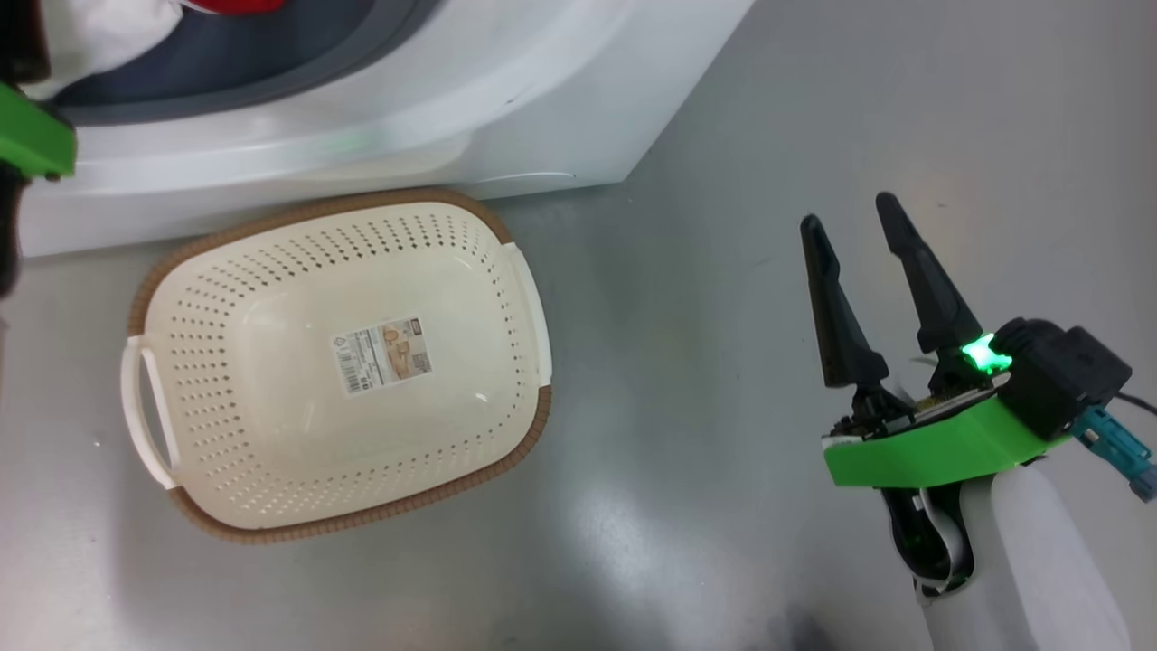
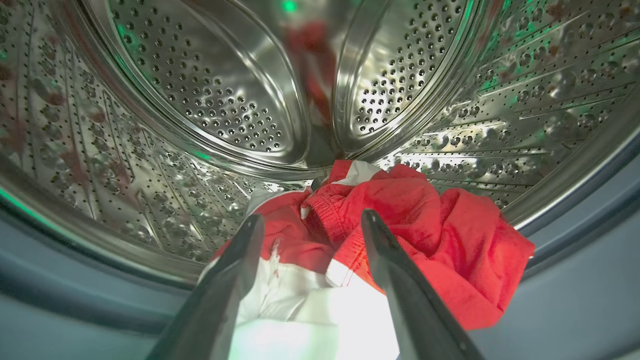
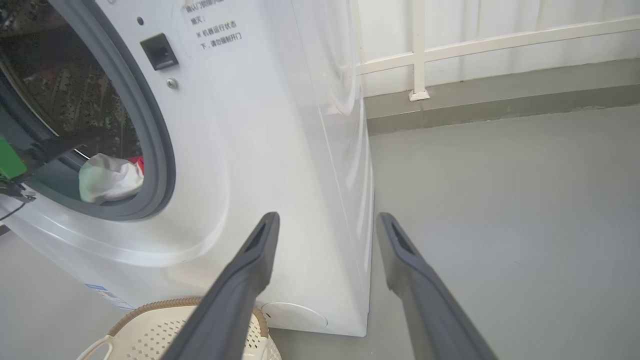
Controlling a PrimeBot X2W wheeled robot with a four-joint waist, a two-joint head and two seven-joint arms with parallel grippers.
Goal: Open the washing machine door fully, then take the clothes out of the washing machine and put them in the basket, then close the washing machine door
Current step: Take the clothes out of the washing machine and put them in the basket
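The white washing machine (image 1: 542,108) stands with its mouth uncovered; its door is out of view. My left gripper (image 2: 311,220) reaches into the steel drum (image 2: 215,90), open, its fingers straddling the heap of clothes: a red garment (image 2: 450,240) and white fabric (image 2: 320,310) at the drum's front lip. Nothing is pinched between them. A white garment (image 3: 107,177) lies on the grey gasket (image 3: 160,150). The cream basket (image 1: 271,434) sits empty on the floor in front of the machine. My right gripper (image 1: 848,210) hangs open over bare floor, right of the basket.
Grey floor (image 1: 723,452) spreads to the right of the machine and basket. A white railing (image 3: 420,50) and a low grey kerb run behind the machine's right side. The basket (image 3: 165,330) touches the machine's base.
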